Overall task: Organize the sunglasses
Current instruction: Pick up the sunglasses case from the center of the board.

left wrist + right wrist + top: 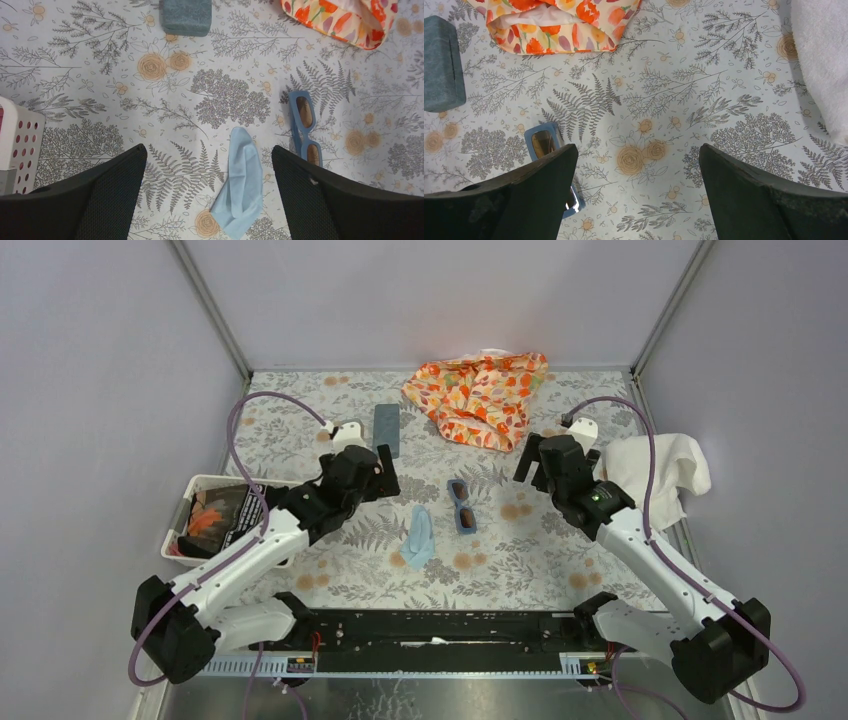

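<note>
Left hand (207, 150) open, empty — shift it right to centre on the sunglasses (307, 133), between their 2 lenses.

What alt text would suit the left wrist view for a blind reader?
Blue sunglasses lie on a flower-patterned table beside a crumpled light blue cloth, framed by the open left gripper. A grey case sits at the top edge.
</note>
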Controlling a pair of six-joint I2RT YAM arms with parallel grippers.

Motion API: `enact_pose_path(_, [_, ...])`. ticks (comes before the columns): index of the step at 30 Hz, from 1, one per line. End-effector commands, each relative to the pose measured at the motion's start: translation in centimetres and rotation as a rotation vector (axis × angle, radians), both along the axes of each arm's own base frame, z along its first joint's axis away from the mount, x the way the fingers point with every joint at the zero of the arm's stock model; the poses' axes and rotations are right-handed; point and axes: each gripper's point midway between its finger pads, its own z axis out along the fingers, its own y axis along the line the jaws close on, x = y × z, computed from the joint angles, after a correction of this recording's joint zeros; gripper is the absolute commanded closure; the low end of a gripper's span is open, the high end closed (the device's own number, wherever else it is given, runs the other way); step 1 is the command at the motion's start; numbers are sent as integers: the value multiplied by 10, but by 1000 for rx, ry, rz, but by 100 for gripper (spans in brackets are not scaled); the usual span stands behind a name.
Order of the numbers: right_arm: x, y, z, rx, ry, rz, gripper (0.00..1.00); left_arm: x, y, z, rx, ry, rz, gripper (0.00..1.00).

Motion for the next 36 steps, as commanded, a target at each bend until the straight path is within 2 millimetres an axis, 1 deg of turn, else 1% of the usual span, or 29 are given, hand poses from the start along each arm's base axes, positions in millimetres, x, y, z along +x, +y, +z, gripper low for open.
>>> enact_pose_path(1, [1,3,4,12,-22,14,0,3,9,19,-13,-61,30,1])
enact_pose_path(5, [1,10,0,38,-11,34,0,-1,10,21,-5,-62,17,1])
enact_pose_path(8, [1,23,-6,69,13,95,0,-6,5,17,7,-46,-47,1])
enact_pose_path(12, [0,52,-14,139,52,217,0,-17,5,2,28,-3,-101,1])
enact_pose_path(14, [0,69,-21,179,88,278,0,-22,6,-4,27,17,-107,1])
enact_pose_path(15, [0,78,-21,193,97,305,0,-24,5,-6,17,28,-106,1])
enact_pose_path(16, [1,88,-27,197,121,327,0,-26,3,-8,1,38,-103,1])
enact_pose_path(18, [2,107,-33,194,155,369,1,-29,-1,-13,-38,62,-102,1])
enact_pose_path(22, [0,142,-45,189,212,438,0,-31,0,-29,-54,100,-56,1])
enact_pose_path(24, [1,154,-48,186,225,463,0,-27,3,-34,-40,121,-19,1])
enact_pose_path(26, [2,159,-51,184,233,467,0,-16,5,-35,-21,144,17,1])
enact_pose_path(27, [2,160,-51,188,233,464,0,-7,8,-34,-15,151,40,1])
enact_pose_path(30, [3,160,-52,187,230,458,0,32,19,-38,10,186,113,1])
enact_pose_path(32, [1,158,-52,186,231,453,0,61,23,-46,13,225,135,1])
enact_pose_path(34, [-2,155,-51,188,230,448,0,88,23,-57,39,264,134,1])
enact_pose_path(36, [-6,151,-49,191,229,443,0,111,21,-66,121,290,98,1])
